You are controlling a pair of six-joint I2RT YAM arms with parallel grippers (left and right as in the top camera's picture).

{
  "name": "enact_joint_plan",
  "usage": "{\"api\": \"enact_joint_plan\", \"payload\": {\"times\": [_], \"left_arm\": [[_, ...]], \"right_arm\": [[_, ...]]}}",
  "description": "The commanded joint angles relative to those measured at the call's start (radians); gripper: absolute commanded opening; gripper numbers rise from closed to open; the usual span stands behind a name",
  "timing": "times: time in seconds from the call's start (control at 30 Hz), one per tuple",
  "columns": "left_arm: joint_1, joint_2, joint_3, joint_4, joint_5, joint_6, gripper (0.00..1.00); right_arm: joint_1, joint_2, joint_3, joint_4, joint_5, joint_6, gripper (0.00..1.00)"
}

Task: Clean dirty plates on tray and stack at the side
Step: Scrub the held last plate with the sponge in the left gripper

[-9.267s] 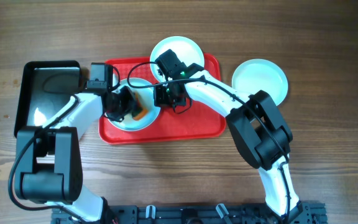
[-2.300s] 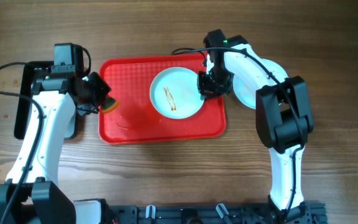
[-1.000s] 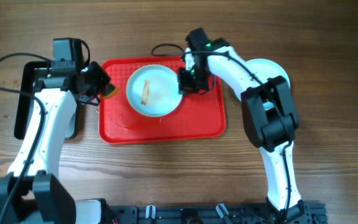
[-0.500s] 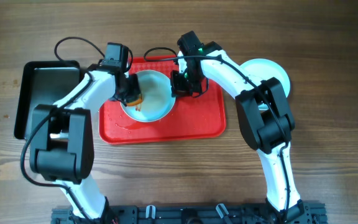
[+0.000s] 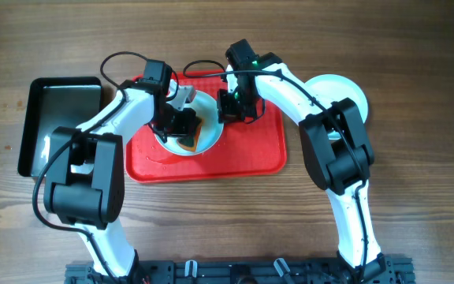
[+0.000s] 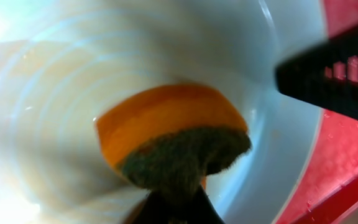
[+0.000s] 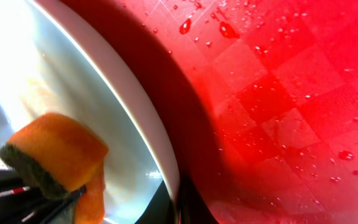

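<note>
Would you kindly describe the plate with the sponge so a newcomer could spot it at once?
On the wooden table lies a red tray. The plate sits on its upper-left part. Unlike the white plate beside the tray, it holds an orange sponge.

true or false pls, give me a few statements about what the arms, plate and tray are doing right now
1. The left gripper holds an orange sponge against the plate. True.
2. That plate sits in the black pan. False: it sits on the red tray; the pan is off to the tray's left.
3. The right gripper is at the plate's rim. True; its jaws appear closed on the rim.
4. A second plate lies left of the tray. False: it lies off the tray, to its right.
5. The tray is dry. False: droplets dot it in the right wrist view.
</note>
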Motion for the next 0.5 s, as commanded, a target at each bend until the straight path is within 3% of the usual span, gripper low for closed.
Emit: {"api": "enact_joint_plan", "payload": {"times": [0.0, 0.1, 0.27, 0.37, 0.47], "left_arm": [[-0.003, 0.026, -0.014, 0.034, -0.315, -0.196, 0.04], [-0.003, 0.026, -0.014, 0.138, -0.552, -0.362, 0.04], [-0.005, 0.026, -0.014, 0.292, -0.636, -0.503, 0.04], [-0.015, 0.026, -0.014, 0.304, -0.524, -0.394, 0.04], [-0.025, 0.026, -0.014, 0.304, -0.249, -0.183, 0.04]], "right_arm": [[0.003, 0.026, -0.013, 0.007, -0.016, -0.003, 0.04], [0.003, 0.026, -0.013, 0.009, -0.016, -0.003, 0.04], [0.003, 0.026, -0.013, 0.008, -0.015, -0.003, 0.04], [0.005, 0.026, -0.013, 0.012, -0.016, -0.003, 0.04], [0.008, 0.026, -0.013, 0.016, -0.015, -0.002, 0.04]]}}
